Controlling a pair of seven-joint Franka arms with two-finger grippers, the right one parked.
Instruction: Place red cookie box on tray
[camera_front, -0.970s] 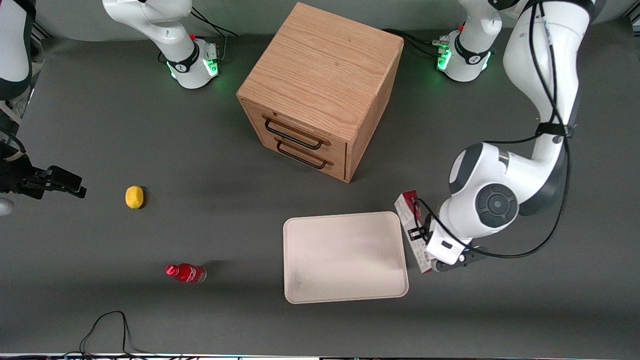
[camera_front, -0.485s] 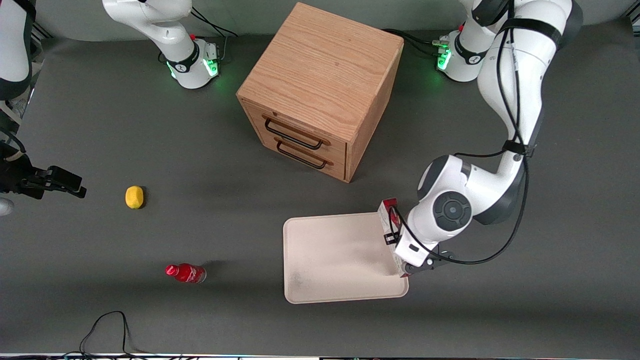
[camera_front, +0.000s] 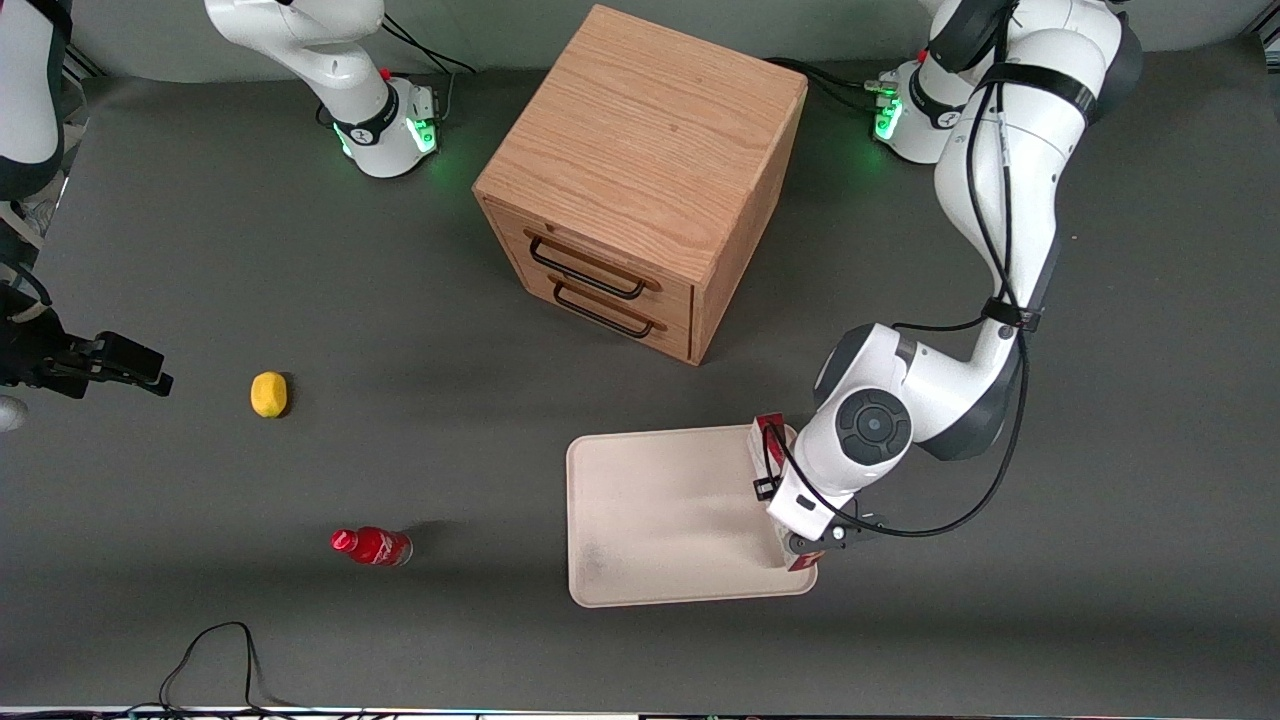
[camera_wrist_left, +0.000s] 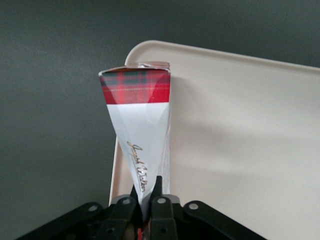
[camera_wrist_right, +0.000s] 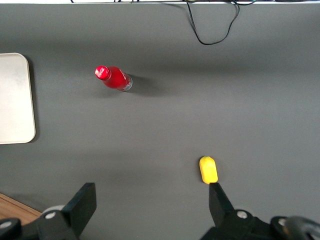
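End effector (camera_wrist_left: 146, 200): black fingers pinched tight on the red cookie box (camera_wrist_left: 138, 130), a thin flat carton with a tartan end and a pale face with script. The box is held on edge above the rim of the tray (camera_front: 660, 520) at the working arm's end. Tray smooth, cream, with rounded corners, on the matte grey bench (camera_front: 300, 280).

The red cookie box (camera_wrist_left: 137, 125) shows red-green tartan above white; the tray (camera_front: 660, 510) is cream.
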